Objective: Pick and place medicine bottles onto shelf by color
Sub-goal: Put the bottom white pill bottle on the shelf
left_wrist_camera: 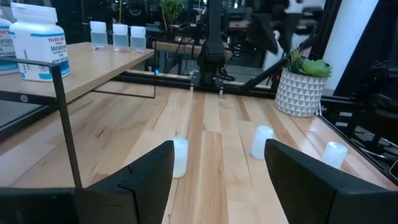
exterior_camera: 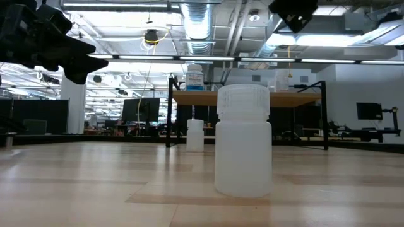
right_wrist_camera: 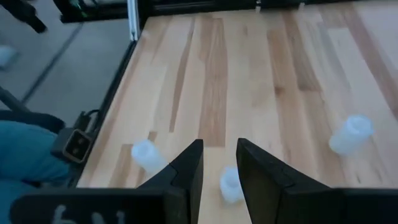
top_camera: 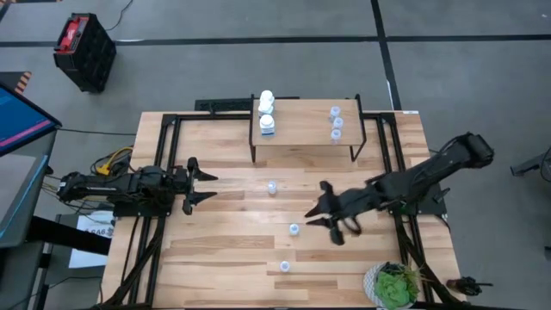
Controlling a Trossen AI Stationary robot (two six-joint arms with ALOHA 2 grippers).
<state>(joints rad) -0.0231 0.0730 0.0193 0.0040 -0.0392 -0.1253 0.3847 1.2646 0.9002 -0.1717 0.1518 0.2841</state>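
High view puts the shelf at 12 o'clock on the plank surface, standing on thin black legs. At its 9 o'clock end stand 3 white bottles in a close row, touching or nearly so; at its 3 o'clock end stand 3 pale translucent bottles in a line, a little apart from each other. 3 more translucent bottles are down on the surface: 1 just in front of the shelf, 1 near the centre, and 1 toward 6 o'clock. A green plant in a patterned pot sits at 5 o'clock.

The right gripper reaches in from 3 o'clock, its jaws apart and holding nothing, just beside the central bottle at that bottle's 2 o'clock. Right wrist view shows the translucent bottle lying beyond the gap between the dark fingers, with 2 others off to either side.

The left gripper waits at 9 o'clock, jaws spread wide and empty, well apart from the bottle in front of the shelf. Left wrist view looks past its fingers at the bottles on the surface and the shelf's white bottle.

Low view has 1 translucent bottle upright in the foreground, another behind it.
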